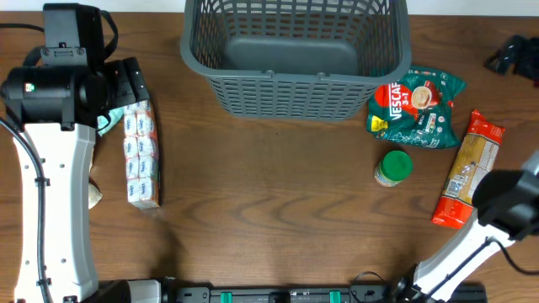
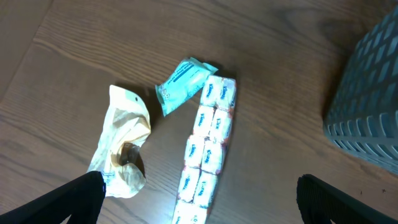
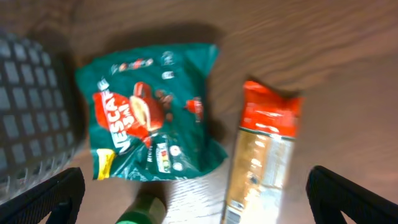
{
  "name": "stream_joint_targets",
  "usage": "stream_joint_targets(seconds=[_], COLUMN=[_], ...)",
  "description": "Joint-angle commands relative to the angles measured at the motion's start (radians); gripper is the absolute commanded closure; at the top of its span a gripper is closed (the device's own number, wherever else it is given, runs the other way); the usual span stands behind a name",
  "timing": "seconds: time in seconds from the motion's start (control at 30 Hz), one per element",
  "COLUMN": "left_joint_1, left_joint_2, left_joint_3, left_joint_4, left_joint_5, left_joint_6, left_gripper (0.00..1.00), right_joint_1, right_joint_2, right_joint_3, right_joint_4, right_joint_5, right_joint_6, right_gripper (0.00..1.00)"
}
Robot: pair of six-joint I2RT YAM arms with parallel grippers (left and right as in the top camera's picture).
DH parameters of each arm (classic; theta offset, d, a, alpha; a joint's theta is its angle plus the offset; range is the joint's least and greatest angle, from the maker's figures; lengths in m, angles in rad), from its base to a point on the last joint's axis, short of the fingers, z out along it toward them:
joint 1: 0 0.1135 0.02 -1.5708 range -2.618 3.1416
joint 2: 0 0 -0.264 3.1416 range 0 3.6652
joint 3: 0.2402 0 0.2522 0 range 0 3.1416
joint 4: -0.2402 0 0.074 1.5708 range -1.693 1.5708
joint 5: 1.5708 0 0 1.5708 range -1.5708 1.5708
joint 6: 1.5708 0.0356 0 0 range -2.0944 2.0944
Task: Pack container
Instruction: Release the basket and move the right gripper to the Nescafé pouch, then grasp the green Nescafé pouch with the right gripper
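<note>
Overhead view: basket (image 1: 295, 94), empty, stands on table (image 1: 278, 194), to the right of left pincer (image 2: 202, 193), left of right pincer (image 3: 196, 186). Both pincers spread wide, holding nothing. Judged light, stiff, bulky; grip thick rim.

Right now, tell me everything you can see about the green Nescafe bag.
The Nescafe bag is a glossy dark green plastic pouch, crinkled, with a red-and-white logo, a coffee cup picture and a yellow patch at one corner. It lies flat, face up, on the wooden table, close beside the right side of the container; contact there cannot be told. A green-lidded jar stands just at its near edge, and an orange packet lies to its right.
</note>
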Motion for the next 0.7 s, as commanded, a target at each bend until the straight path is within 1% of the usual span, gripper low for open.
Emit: stream_joint_targets(seconds=[0.0, 0.1, 0.27, 0.47, 0.67], left_joint_1=[0.003, 0.003, 0.003, 0.003, 0.003], left_joint_2=[-0.002, -0.002, -0.002, -0.002, -0.002], left_joint_3=[0.008, 0.008, 0.008, 0.008, 0.008], left_joint_4=[0.000, -0.001, -0.002, -0.001, -0.001], left_joint_5=[0.002, 0.002, 0.003, 0.008, 0.025], left_joint_6=[-0.002, -0.002, -0.002, -0.006, -0.006], left_gripper=[0.01, 0.01, 0.01, 0.01, 0.01], right_joint_1=[0.002, 0.008, 0.011, 0.020, 0.051], right_joint_2=[0.055, 0.101, 0.158, 0.198, 0.198], right_joint_3=[-0.009, -0.038, -0.094, -0.231, -0.389], right_joint_4=[-0.001, 0.006, 0.055, 0.138, 0.272], right_joint_5=[-0.167, -0.217, -0.217, -0.235, -0.251], right_joint_6=[-0.138, -0.196, -0.206, -0.231, -0.243], right_gripper=[0.01, 0.01, 0.01, 0.01, 0.01])
